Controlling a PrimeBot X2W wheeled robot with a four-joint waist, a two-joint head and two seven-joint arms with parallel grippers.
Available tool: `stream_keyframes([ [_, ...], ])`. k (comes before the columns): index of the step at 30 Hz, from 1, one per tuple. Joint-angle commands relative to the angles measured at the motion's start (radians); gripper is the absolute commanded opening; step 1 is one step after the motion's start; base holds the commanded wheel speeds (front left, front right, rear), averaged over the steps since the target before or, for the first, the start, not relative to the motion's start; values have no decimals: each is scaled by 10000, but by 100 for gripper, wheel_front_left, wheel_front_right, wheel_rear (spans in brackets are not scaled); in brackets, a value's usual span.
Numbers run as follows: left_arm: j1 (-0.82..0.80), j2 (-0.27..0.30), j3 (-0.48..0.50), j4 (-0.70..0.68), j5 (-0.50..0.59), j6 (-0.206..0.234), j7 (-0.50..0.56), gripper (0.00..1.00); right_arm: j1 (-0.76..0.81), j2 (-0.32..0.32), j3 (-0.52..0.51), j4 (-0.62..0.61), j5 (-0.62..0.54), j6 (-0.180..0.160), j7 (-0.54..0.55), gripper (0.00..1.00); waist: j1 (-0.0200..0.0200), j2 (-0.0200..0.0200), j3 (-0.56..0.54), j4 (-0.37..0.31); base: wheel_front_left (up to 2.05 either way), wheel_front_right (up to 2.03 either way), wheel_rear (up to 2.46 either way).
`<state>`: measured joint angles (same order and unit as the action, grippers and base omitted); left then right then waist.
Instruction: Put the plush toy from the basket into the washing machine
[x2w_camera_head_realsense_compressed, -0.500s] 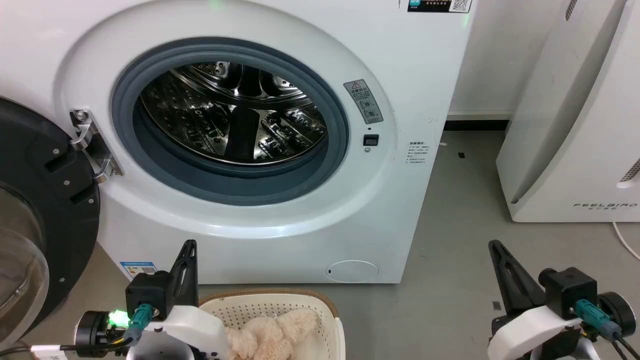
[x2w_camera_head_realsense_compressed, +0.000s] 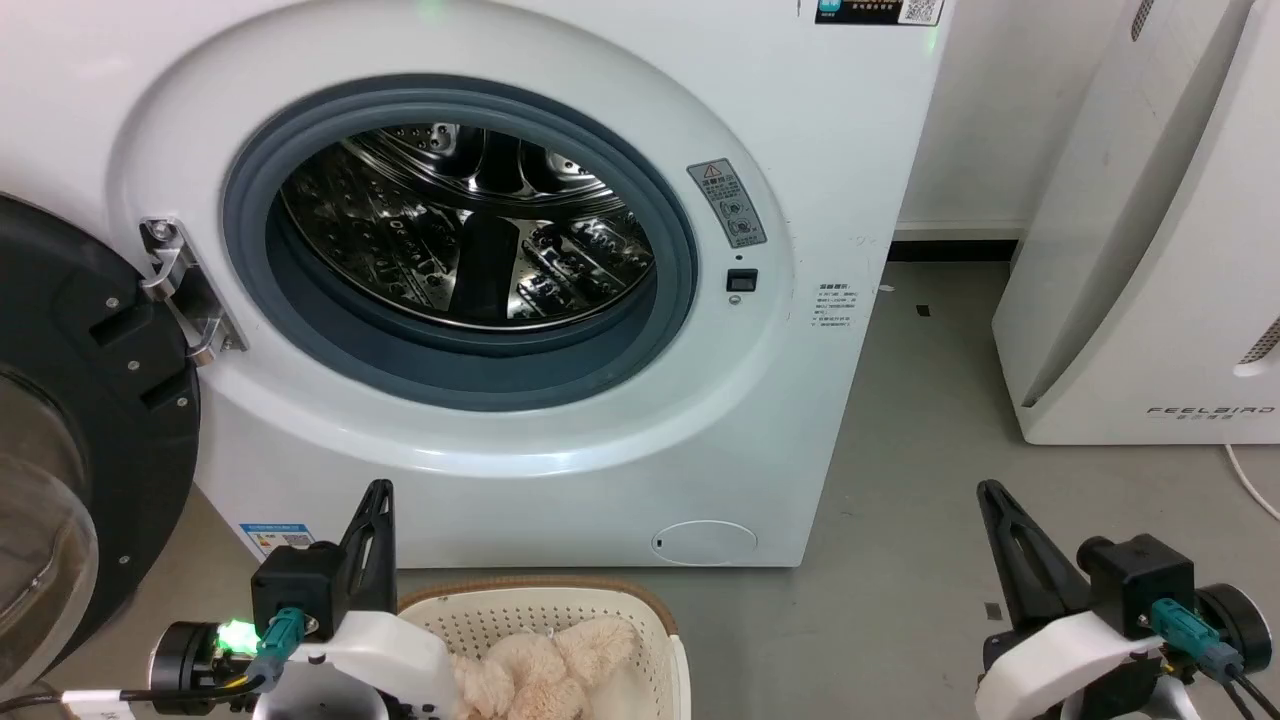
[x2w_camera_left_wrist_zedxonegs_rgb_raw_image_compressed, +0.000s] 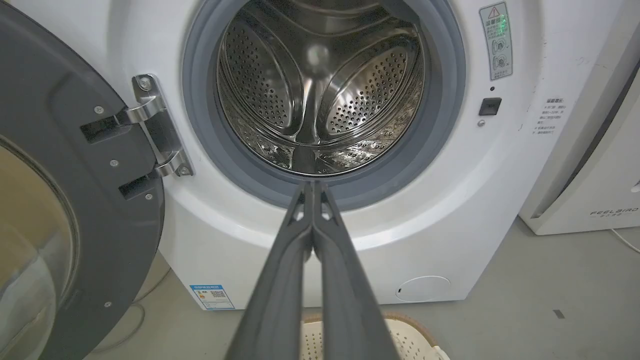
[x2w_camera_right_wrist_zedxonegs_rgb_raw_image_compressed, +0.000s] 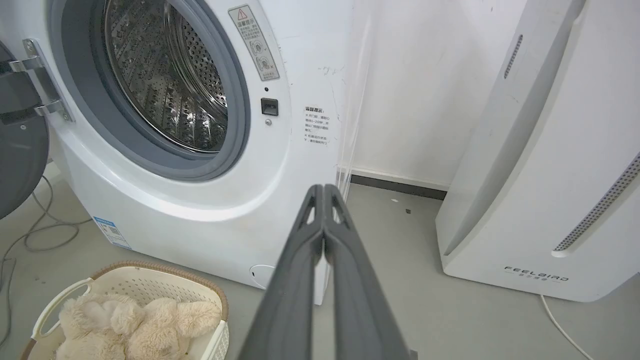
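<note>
The left gripper (x2w_camera_left_wrist_zedxonegs_rgb_raw_image_compressed: 312, 189) has its two fingers pressed together from base to tip, with nothing between them. It points at the lower edge of the washer's (x2w_camera_head_realsense_compressed: 800, 120) grey seal (x2w_camera_head_realsense_compressed: 690, 250). The steel drum (x2w_camera_head_realsense_compressed: 470, 220) stands open and bare straight ahead of the tips, and the black door (x2w_camera_head_realsense_compressed: 90, 350) is swung wide to this gripper's left. The toy (x2w_camera_head_realsense_compressed: 540, 670) lies slumped in the basket (x2w_camera_head_realsense_compressed: 560, 592), just below this gripper and to its right, apart from the fingers. The basket sits on the floor (x2w_camera_head_realsense_compressed: 900, 480) before the washer, between the two grippers and much nearer the left one. The right gripper (x2w_camera_right_wrist_zedxonegs_rgb_raw_image_compressed: 324, 189) is likewise closed flat on itself and empty. It is aimed at the washer's right front corner, with the basket and toy low to its left and a white appliance (x2w_camera_head_realsense_compressed: 1150, 250) off to its right.
</note>
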<state>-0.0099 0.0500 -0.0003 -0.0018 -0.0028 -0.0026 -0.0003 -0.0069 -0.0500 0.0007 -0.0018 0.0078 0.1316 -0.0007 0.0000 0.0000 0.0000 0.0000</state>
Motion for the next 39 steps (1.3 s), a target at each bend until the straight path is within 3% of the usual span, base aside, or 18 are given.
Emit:
stream_keyframes([
  [1, 99, 3, 3, 18, 28, 26, 3, 0, 69, -2, -7, 18, -78, -9, 7, 0, 0, 0, 0, 0, 0, 0, 0],
  [2, 99, 3, 3, 18, 28, 26, 3, 0, 69, -2, -7, 18, -78, -9, 7, 0, 0, 0, 0, 0, 0, 0, 0],
  [3, 0, 0, 2, 0, 0, 0, 0, 100, 0, 0, 0, 0, 0, 0, 0, 100, 0, 0, 0, 0, 0, 0, 0],
  [39, -376, 16, -470, 673, -155, -28, -623, 100, -149, -1, -61, -107, 351, -2, -623, 100, 0, 0, 823, -297, 0, 0, 0],
])
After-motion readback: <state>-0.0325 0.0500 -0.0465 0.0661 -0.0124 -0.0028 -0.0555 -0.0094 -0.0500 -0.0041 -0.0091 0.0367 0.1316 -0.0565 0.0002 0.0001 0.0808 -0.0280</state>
